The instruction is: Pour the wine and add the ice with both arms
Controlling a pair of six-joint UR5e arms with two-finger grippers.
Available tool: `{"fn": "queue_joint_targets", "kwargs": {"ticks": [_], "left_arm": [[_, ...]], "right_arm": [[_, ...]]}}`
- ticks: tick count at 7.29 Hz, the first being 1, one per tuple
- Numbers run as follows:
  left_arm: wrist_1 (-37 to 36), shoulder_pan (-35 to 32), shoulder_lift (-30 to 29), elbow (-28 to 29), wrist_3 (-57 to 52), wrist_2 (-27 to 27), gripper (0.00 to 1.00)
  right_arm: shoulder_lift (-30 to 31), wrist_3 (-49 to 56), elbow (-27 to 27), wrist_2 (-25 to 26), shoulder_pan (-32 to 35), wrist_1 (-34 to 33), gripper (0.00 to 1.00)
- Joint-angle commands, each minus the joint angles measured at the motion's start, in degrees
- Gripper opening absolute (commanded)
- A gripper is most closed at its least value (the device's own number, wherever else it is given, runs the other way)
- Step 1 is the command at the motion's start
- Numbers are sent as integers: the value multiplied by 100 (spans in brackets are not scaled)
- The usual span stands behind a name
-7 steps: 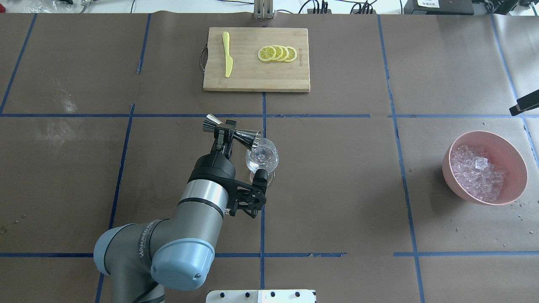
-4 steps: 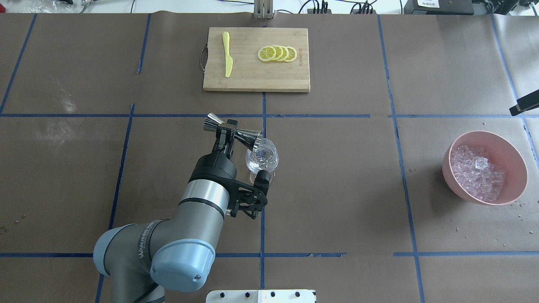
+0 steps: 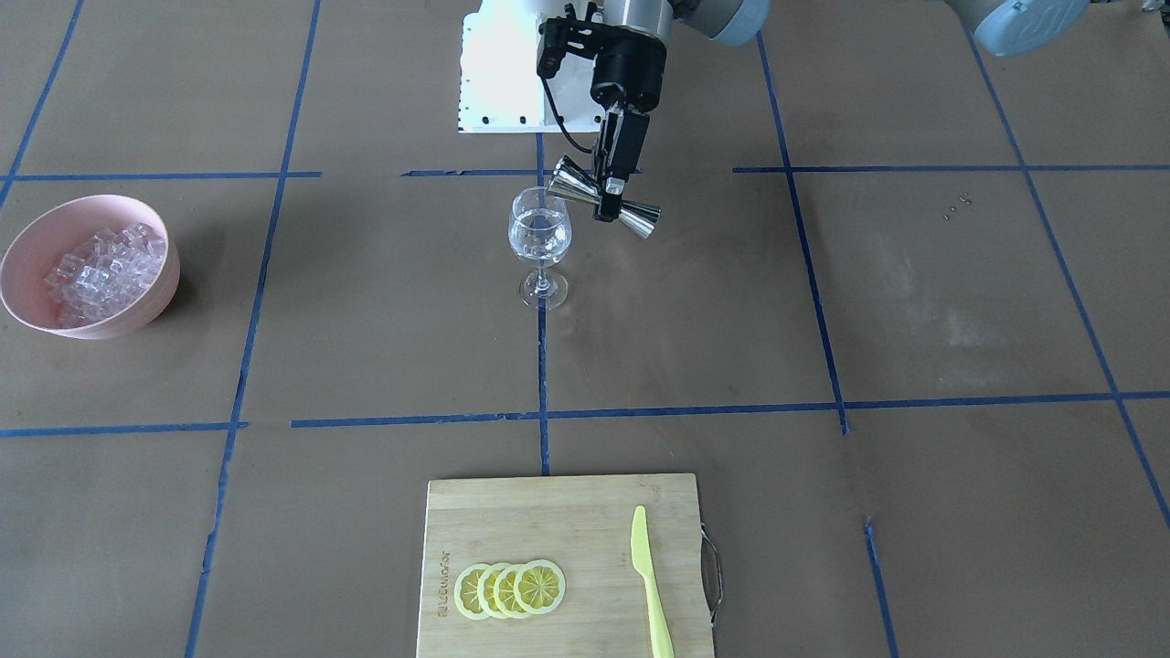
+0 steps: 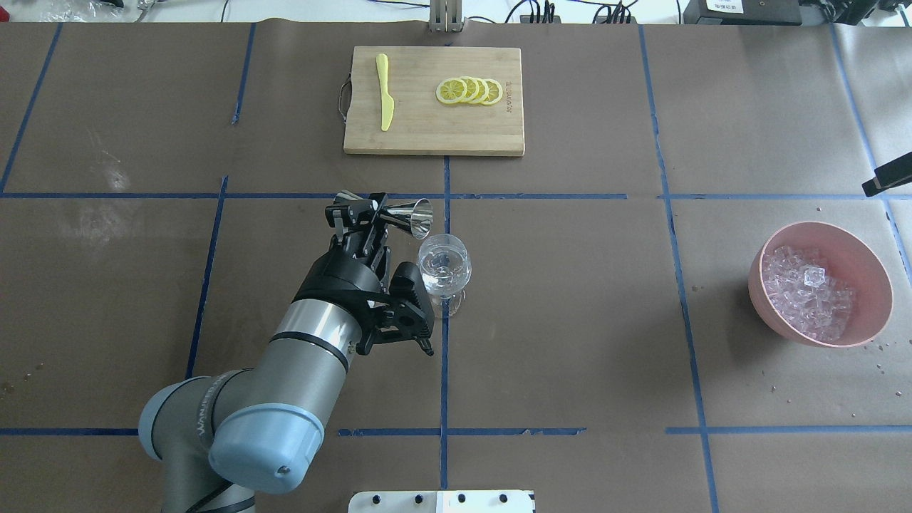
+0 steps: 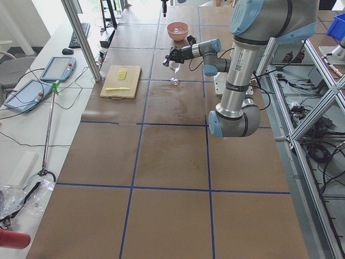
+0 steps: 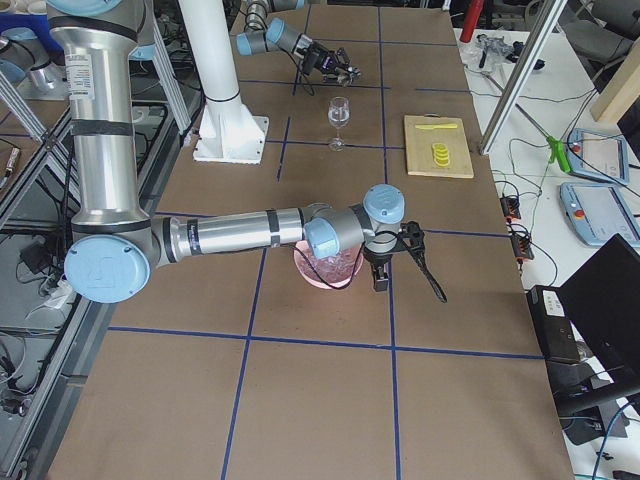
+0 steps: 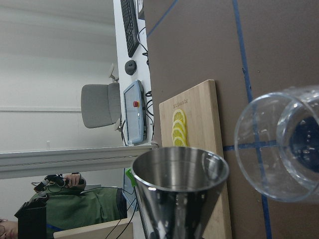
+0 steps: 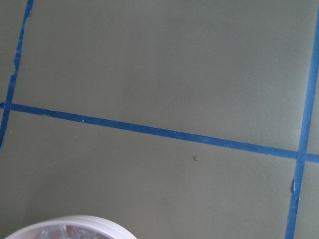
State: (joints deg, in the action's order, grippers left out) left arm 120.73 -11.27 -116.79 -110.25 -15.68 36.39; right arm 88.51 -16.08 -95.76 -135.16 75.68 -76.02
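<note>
The jigger (image 4: 415, 216) is pinched at its waist by the left gripper (image 4: 370, 214) and held on its side. Its mouth is just beside the rim of the wine glass (image 4: 443, 265), at the glass's eleven o'clock in the overhead view. As the mouth lies outside the rim, any liquid in it could be spilled on the table, and the stemmed glass could be tipped if clipped. The ice (image 4: 809, 292) is heaped in the pink bowl (image 4: 826, 225), well apart at three o'clock. Whether the right gripper (image 6: 384, 271) beside it is spread cannot be told.
</note>
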Motion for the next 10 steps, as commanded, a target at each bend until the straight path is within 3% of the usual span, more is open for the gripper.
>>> {"fn": "queue_joint_targets", "kwargs": {"ticks": [1, 3, 6, 10], "left_arm": [[923, -50, 506, -14, 677, -9, 0], [2297, -51, 1575, 47, 2117, 0, 0], [3918, -155, 2580, 337, 2998, -360, 0], [4670, -279, 3617, 732, 4160, -334, 0]], "right_arm": [[-9, 0, 5, 7, 0, 0, 100], [-10, 0, 22, 24, 0, 0, 100], [-10, 0, 5, 33, 0, 0, 100], [-10, 9, -4, 33, 0, 9, 100]]}}
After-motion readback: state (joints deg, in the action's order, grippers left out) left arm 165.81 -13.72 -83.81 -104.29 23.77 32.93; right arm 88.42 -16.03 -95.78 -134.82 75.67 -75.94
